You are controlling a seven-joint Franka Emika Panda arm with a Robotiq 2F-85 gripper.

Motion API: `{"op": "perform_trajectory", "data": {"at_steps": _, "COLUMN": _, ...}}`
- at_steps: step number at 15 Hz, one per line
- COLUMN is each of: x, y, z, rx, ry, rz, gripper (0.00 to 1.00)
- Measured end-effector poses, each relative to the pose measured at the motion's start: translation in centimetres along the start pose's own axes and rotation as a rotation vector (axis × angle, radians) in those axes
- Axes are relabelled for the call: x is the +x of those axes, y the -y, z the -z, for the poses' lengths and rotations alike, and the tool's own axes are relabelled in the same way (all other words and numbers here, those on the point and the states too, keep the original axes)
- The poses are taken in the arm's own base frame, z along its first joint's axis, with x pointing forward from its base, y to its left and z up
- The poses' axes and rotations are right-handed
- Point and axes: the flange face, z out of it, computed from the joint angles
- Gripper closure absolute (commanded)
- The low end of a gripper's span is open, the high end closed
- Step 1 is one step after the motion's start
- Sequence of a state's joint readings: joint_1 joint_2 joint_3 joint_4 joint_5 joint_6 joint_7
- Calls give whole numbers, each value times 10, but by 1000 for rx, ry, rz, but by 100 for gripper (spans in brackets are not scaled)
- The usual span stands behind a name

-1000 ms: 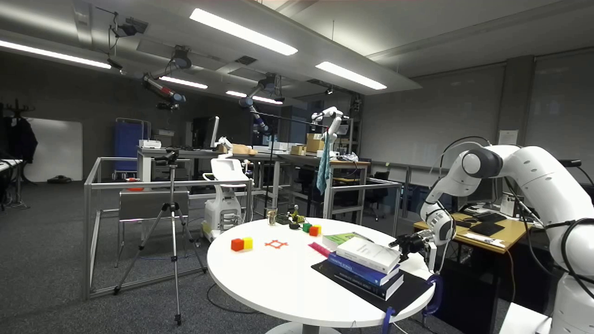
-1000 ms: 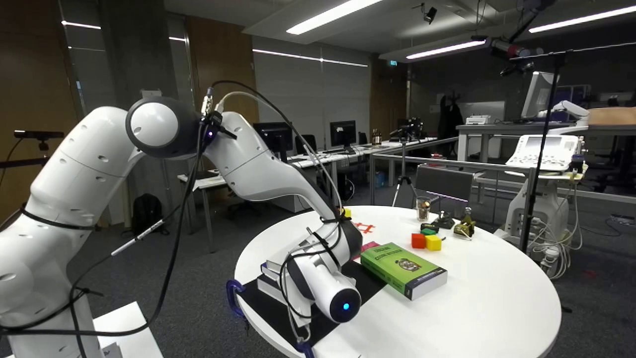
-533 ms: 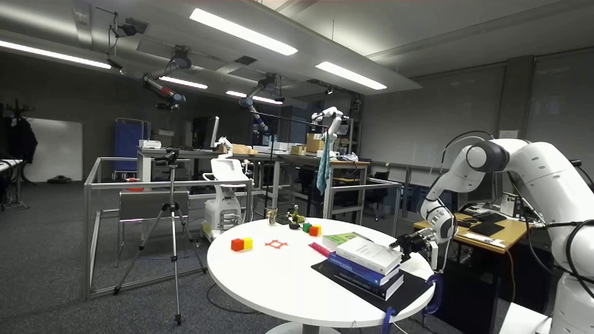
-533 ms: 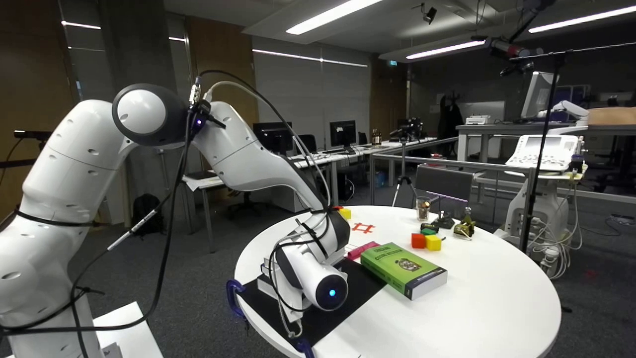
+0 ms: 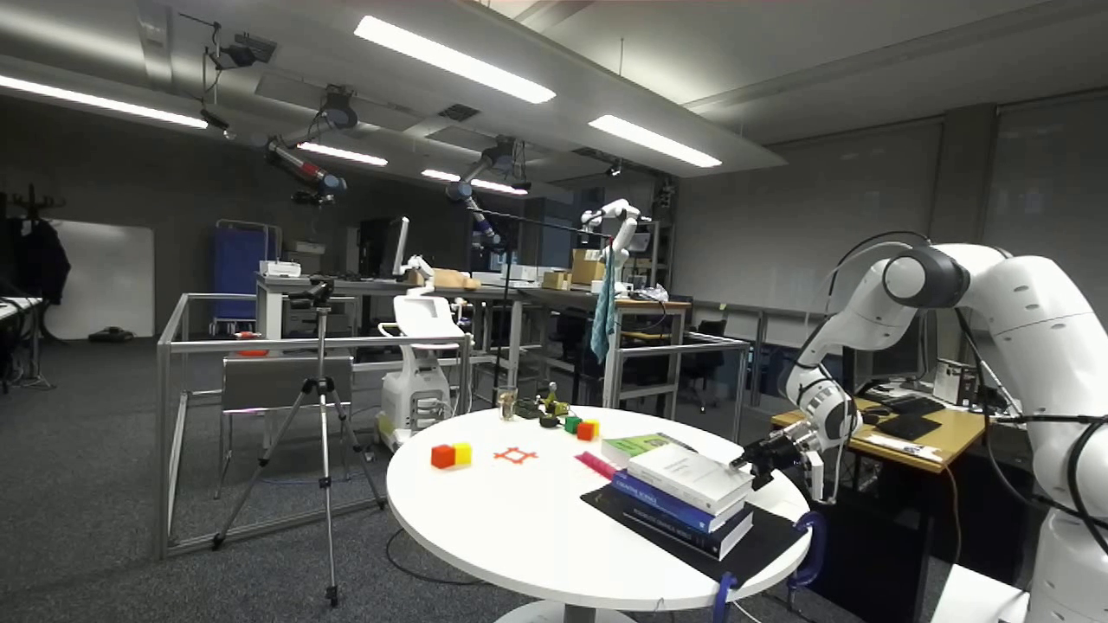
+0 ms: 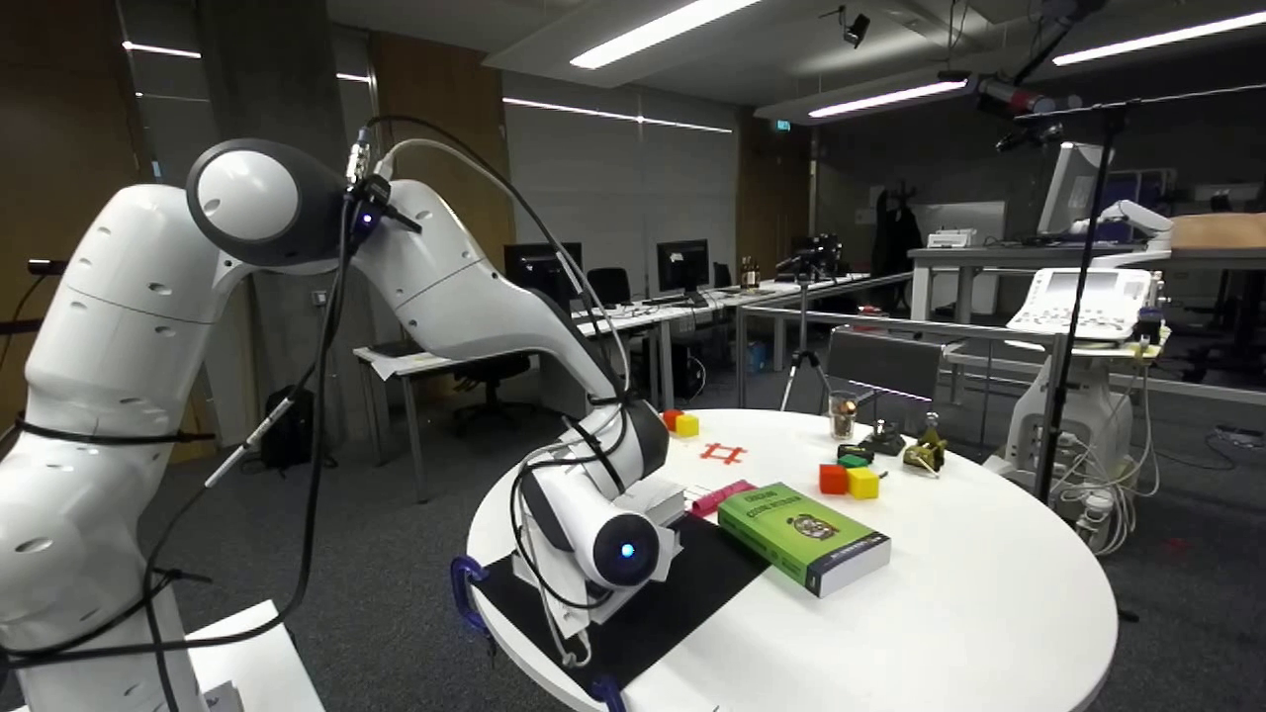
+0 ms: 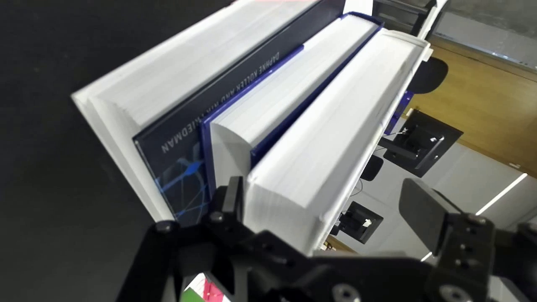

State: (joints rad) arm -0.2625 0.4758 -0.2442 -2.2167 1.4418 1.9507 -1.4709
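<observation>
White topmost book (image 7: 335, 130), its corner at the mouth of the widely spread end effector (image 7: 320, 188).

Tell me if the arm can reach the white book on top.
Probably yes: the open gripper faces the white book, with nothing seen between, though the blue book beneath may crowd one finger.

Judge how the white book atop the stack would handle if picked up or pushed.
The white book is probably heavy and stiff, given its thickness. Pushed, it may slide rather than tip, since it lies flat on the blue book.
</observation>
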Motion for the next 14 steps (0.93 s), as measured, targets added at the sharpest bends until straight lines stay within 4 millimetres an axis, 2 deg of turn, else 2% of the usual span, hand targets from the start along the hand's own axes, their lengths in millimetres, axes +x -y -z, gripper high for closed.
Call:
{"op": "perform_trajectory", "data": {"at_steps": 6, "x": 0, "y": 17, "z": 25, "rx": -101, "ry": -37, "rz": 99, "gripper": 0}}
{"op": "perform_trajectory", "data": {"at_steps": 14, "x": 9, "y": 45, "z": 73, "rx": -310, "ry": -97, "rz": 225, "gripper": 0}}
